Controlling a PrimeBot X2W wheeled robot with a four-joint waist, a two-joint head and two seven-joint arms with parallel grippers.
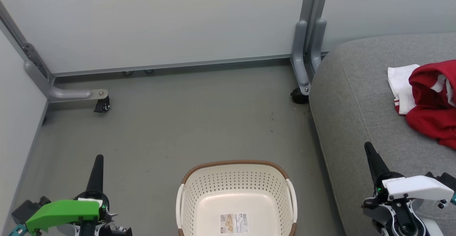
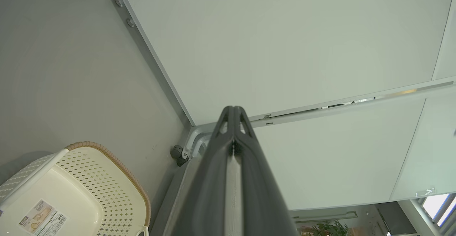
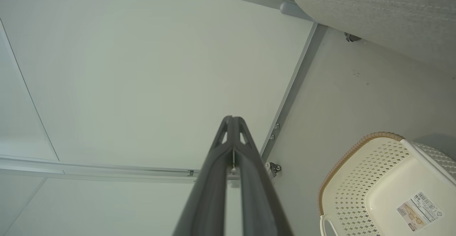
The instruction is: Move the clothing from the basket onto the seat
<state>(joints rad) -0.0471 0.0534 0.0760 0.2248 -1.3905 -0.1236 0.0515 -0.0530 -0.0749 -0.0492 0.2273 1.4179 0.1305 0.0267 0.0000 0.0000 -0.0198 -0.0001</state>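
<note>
Light grey seat [image 1: 356,97] along the right side of the floor [image 1: 178,122]. On the floor, near the seat's left edge: cream basket [image 1: 233,163], upright. Heaped toward the seat's right edge, well apart from the basket: red-and-white clothing [image 1: 431,111]. Left tool [image 1: 99,157] and right tool [image 1: 367,146] pinched closed on nothing, flanking the basket, the right one over the seat's near-left corner. Flat on the basket's bottom: paper label [image 1: 234,223].

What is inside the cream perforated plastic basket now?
Just a paper label on the bottom of the cream perforated plastic basket; no fabric visible. Its near end lies outside the picture, unseen.
</note>
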